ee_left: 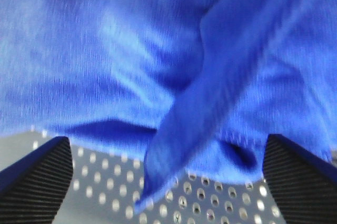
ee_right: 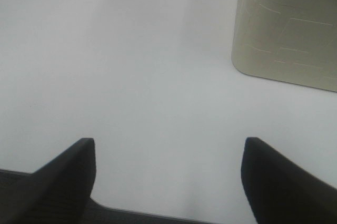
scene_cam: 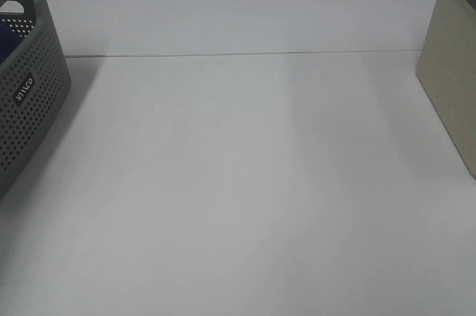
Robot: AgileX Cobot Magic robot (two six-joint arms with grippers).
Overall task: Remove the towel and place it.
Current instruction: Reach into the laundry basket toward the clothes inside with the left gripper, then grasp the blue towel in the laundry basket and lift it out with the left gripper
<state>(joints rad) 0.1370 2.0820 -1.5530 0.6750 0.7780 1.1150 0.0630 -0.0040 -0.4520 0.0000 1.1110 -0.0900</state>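
The royal-blue plush towel [ee_left: 158,60] lies crumpled inside the grey perforated basket [ee_left: 210,203] and fills most of the left wrist view. A folded edge of it hangs down between my left fingers. My left gripper [ee_left: 168,182] is open, its dark ribbed fingers [ee_left: 37,176] wide apart just over the towel and the basket's holed wall. In the exterior high view only a sliver of the towel [scene_cam: 4,42] shows inside the basket [scene_cam: 30,100] at the far left. My right gripper [ee_right: 168,182] is open and empty above the bare white table [ee_right: 131,66]. Neither gripper shows in the exterior high view.
A beige box [scene_cam: 454,71] stands at the right edge of the table, and it also shows in the right wrist view [ee_right: 287,29] ahead of my right gripper. A seam [scene_cam: 245,53] runs across the white table [scene_cam: 238,182] towards the back.
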